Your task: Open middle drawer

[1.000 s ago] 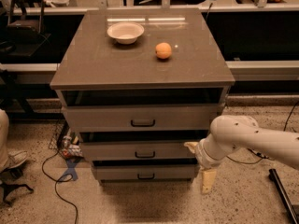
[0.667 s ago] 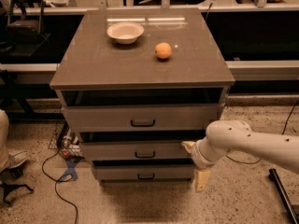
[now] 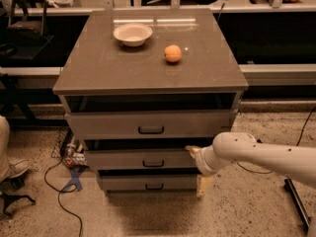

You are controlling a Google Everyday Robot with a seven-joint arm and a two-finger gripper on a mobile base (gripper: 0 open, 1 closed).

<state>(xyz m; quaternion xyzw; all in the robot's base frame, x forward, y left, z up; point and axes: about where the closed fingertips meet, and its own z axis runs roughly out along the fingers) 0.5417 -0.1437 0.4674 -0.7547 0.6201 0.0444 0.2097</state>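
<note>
Nearest to us is the speckled floor [image 3: 237, 211], with a dark cable [image 3: 58, 194] looping over it at the left, near the foot of the bench [image 3: 113, 70].

The bottom drawer [image 3: 123, 182] is the lowest of three grey-brown fronts and has a small black handle at its middle.

The white arm [image 3: 266, 157] reaches in from the right, and the tool [image 3: 197, 168] sits at the right end of the drawer fronts. We read it as spread. One tan tip [image 3: 191, 150] is up at the top right corner of the middle drawer [image 3: 123, 159], and the other tip [image 3: 203, 185] hangs lower, just beside the right end of the bottom drawer. It holds nothing that we can see. We cannot tell whether the upper tip touches the drawer front or only lies against it in our line of sight.

The middle drawer is the second front down, wide and flat. Its black handle [image 3: 153, 163] is at the centre, apart from the tool, and a dark strip of interior shows above its top edge.

Above it is the taller top drawer [image 3: 108, 125], with a dark opening over its front.

On the bench top an orange [image 3: 172, 53] lies right of centre. A white bowl [image 3: 133, 34] stands farther back and to the left, apart from the orange.
</note>
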